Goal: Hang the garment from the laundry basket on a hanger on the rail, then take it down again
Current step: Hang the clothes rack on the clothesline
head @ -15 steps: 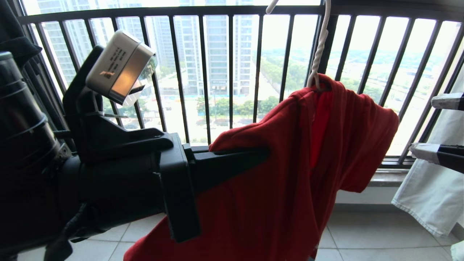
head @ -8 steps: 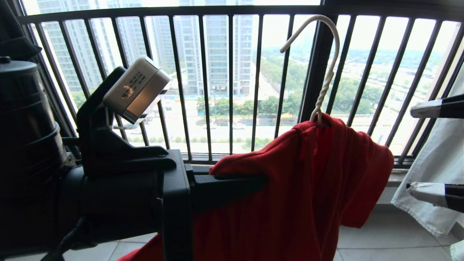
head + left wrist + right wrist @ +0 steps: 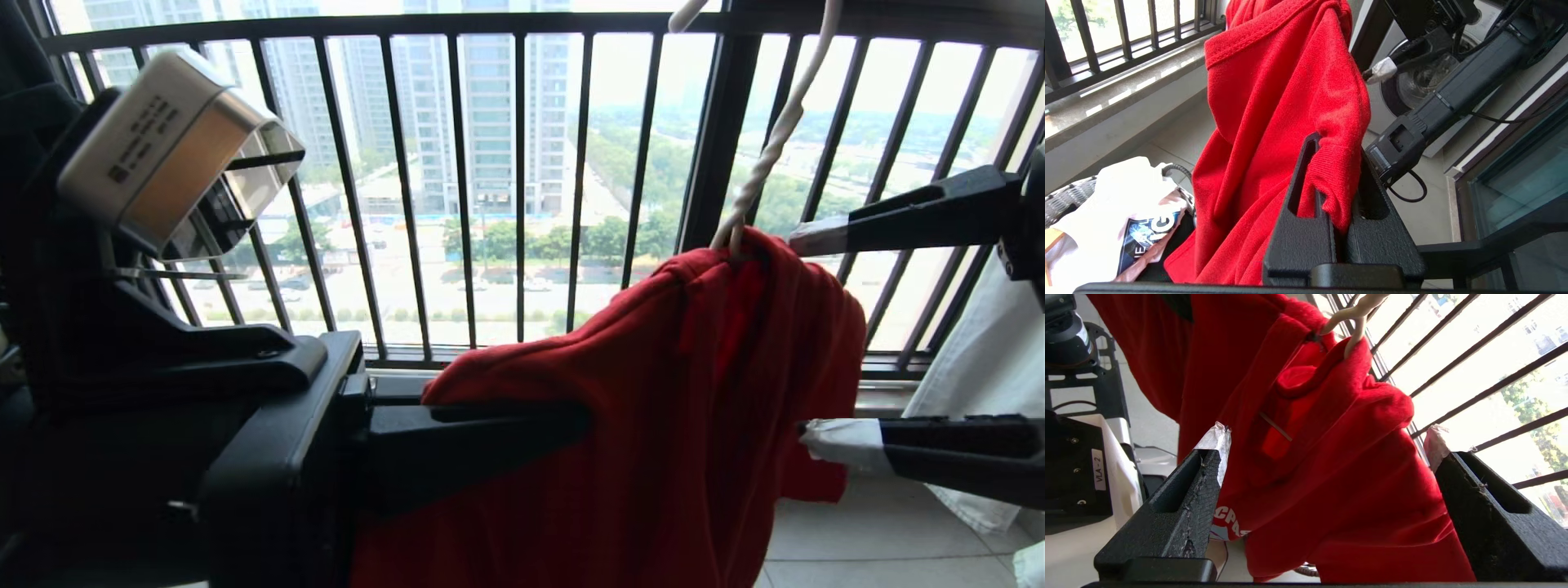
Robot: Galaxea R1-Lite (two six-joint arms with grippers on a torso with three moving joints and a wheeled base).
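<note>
The red garment [image 3: 653, 392] hangs on the off-white wire hanger [image 3: 771, 147], whose twisted neck leans right and whose hook runs off the top of the head view. The rail is out of view. My left gripper [image 3: 580, 437] is shut on a fold of the garment [image 3: 1274, 81], pinched between its black fingers [image 3: 1306, 183]. My right gripper [image 3: 1326, 441] is open, its taped fingertips either side of the garment's shoulder [image 3: 1331, 477] below the hanger neck [image 3: 1353, 322]. In the left wrist view the laundry basket [image 3: 1073, 192] sits low down beside the garment.
The dark barred window railing [image 3: 490, 163] stands close behind the garment. A white cloth [image 3: 980, 384] hangs at the right. A white printed T-shirt [image 3: 1126, 196] lies in the basket. A washing machine [image 3: 1412, 81] and a glass door [image 3: 1515, 183] are beyond my right arm.
My right gripper has come in from the right and spread wider around the garment's shoulder. The hanger dipped with its hook free, then rose and leaned right. The left gripper shifted left, still holding cloth.
</note>
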